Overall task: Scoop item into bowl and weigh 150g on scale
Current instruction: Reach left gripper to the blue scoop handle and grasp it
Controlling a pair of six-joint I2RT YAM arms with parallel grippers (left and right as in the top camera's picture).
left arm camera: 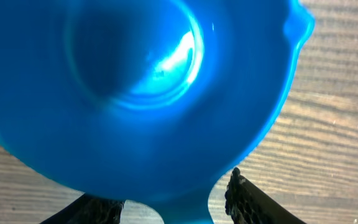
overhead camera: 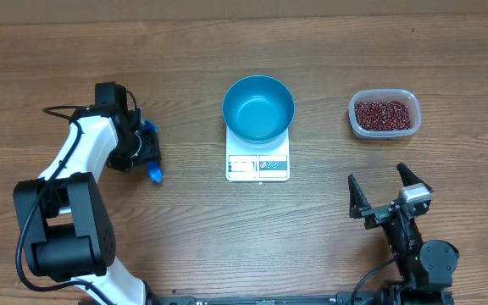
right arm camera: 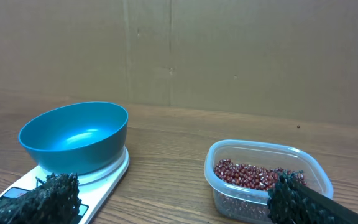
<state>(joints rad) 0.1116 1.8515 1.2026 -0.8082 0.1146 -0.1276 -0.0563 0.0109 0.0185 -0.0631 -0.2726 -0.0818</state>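
Observation:
The blue bowl [overhead camera: 258, 106] [right arm camera: 73, 137] stands empty on the white scale [overhead camera: 257, 167] [right arm camera: 107, 177] at mid-table. The item, dark red beans [overhead camera: 384, 114] [right arm camera: 247, 174], fills a clear tub [overhead camera: 354, 124] [right arm camera: 225, 196] to the right. At the left, my left gripper [overhead camera: 142, 152] [left arm camera: 178, 200] is low over a small blue scoop [overhead camera: 153, 172] [left arm camera: 135, 81]. Its handle lies between the fingers [left arm camera: 244, 199] with a gap on each side. My right gripper [overhead camera: 378, 176] [right arm camera: 173, 193] is open and empty, near the table's front right, facing the tub and scale.
Wood-grain tabletop [overhead camera: 227, 237] all around. A cardboard wall [right arm camera: 229, 50] stands behind the table. The left arm's base [overhead camera: 178, 299] sits at the front left, the right arm's base [overhead camera: 422, 258] at the front right.

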